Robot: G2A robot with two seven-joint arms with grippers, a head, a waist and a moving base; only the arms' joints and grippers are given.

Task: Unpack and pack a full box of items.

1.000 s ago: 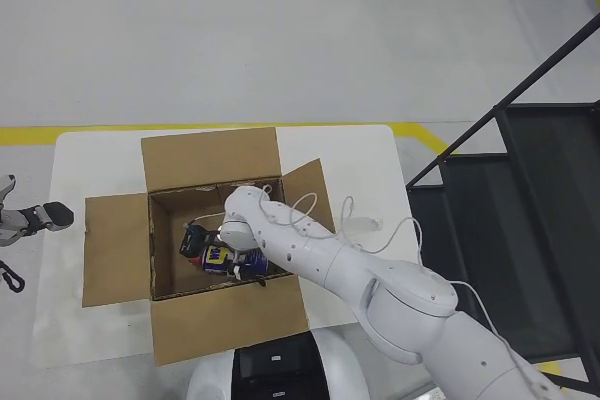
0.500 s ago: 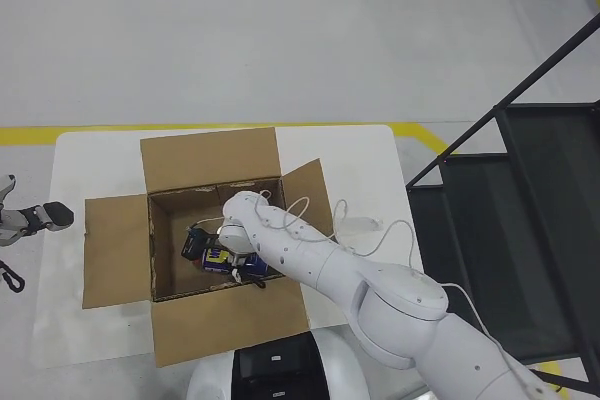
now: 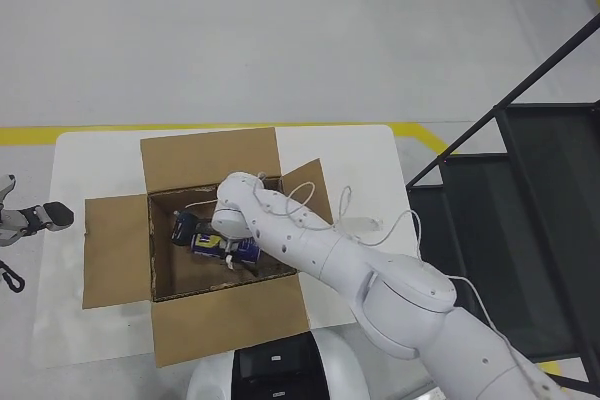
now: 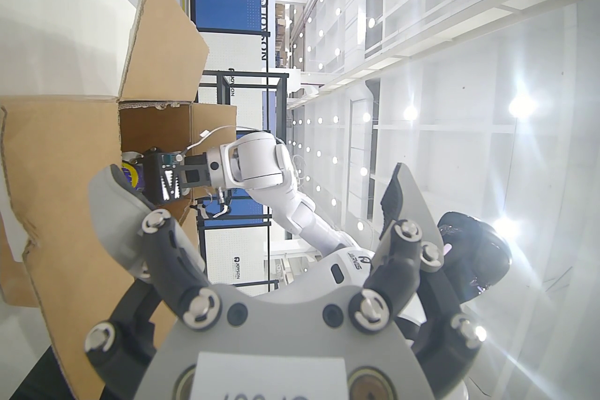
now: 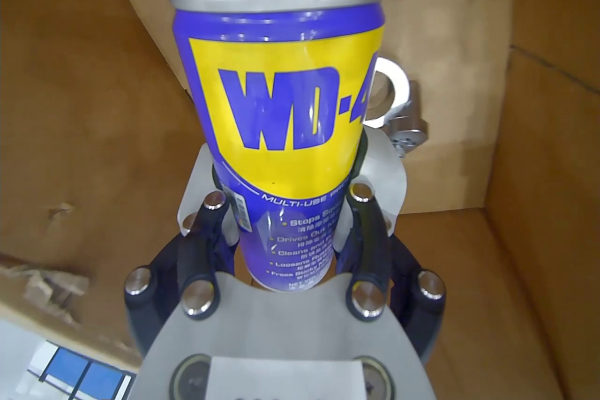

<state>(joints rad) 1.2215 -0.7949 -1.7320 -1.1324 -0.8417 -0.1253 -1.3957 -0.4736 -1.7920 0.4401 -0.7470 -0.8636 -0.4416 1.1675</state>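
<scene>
White counter (image 3: 90, 170) carries an open cardboard box (image 3: 210, 158) at its middle, all four flaps spread out. Right jaws are down inside the box, clamped around the lower body of a blue-and-yellow spray can (image 5: 281, 106) with a red cap. A metal clamp (image 5: 398, 116) lies on the box floor just behind the can. Left jaws stand wide and empty off the counter's left edge.
</scene>
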